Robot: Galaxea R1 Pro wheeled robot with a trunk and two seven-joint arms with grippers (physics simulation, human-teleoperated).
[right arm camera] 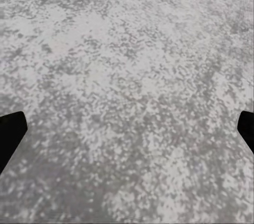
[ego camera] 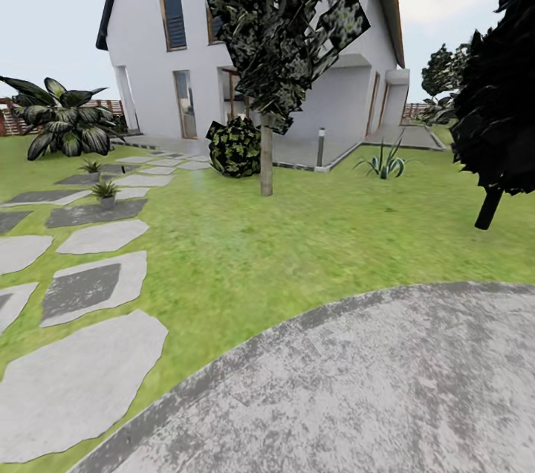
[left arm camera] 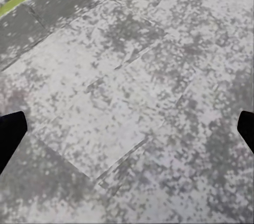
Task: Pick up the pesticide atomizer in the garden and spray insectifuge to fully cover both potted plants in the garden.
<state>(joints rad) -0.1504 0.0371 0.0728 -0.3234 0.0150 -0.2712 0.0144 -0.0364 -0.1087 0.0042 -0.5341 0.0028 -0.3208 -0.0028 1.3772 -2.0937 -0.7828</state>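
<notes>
We cannot make out any bottle at this range. Our two potted plants (ego camera: 105, 191) (ego camera: 91, 165) stand far off on the stepping slabs (ego camera: 95, 284), their pots barely showing. Our left gripper (left arm camera: 127, 134) and right gripper (right arm camera: 127, 134) hang over grey paving (ego camera: 386, 384), fingers spread wide, holding nothing.

1. A home garden in front of a white house (ego camera: 245, 35).
2. Green lawn (ego camera: 297, 250), grey stepping slabs (ego camera: 89, 287), trees (ego camera: 275, 27), a wooden fence (ego camera: 15, 120), and a paved path (ego camera: 386, 384).
</notes>
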